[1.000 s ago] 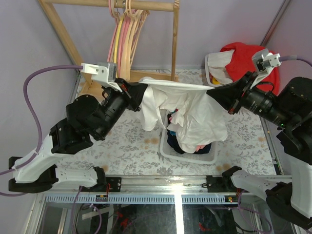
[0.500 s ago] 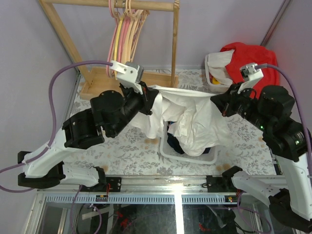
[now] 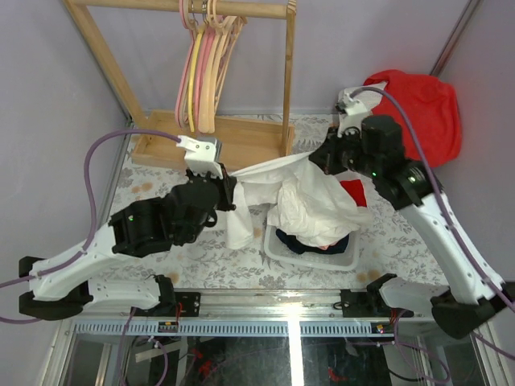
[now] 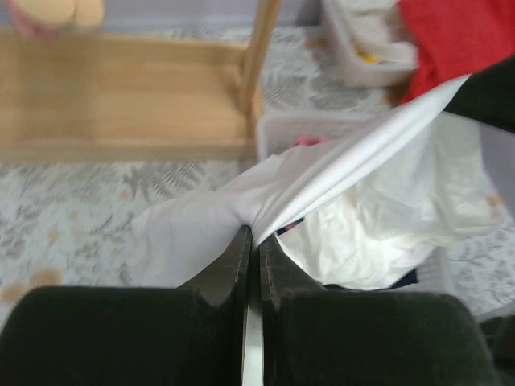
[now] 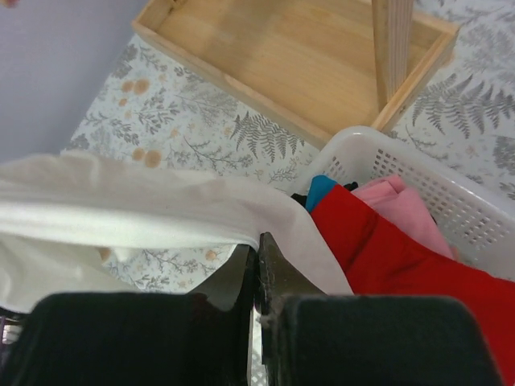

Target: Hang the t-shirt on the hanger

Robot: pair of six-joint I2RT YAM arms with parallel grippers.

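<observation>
White t-shirt (image 3: 310, 197) stays pinched as right pincer (image 3: 317, 159) moves leftward.

This is a robotics lab cell, dressed to mimic a laundry corner. The left arm (image 3: 153, 225) and right arm (image 3: 434, 209), white and black machines, are bolted to an aluminium rail (image 3: 265, 301) at the near edge, trailing purple cables (image 3: 90, 161). Plain lilac panels (image 3: 48, 96) wall it in. The homely touches look like props: a floral cloth over the tabletop (image 3: 193, 249), a wooden rack (image 3: 241, 10) of plastic hangers (image 3: 201, 72), a white basket (image 3: 314, 261) of clothes, a red garment (image 3: 422, 104) heaped far right
</observation>
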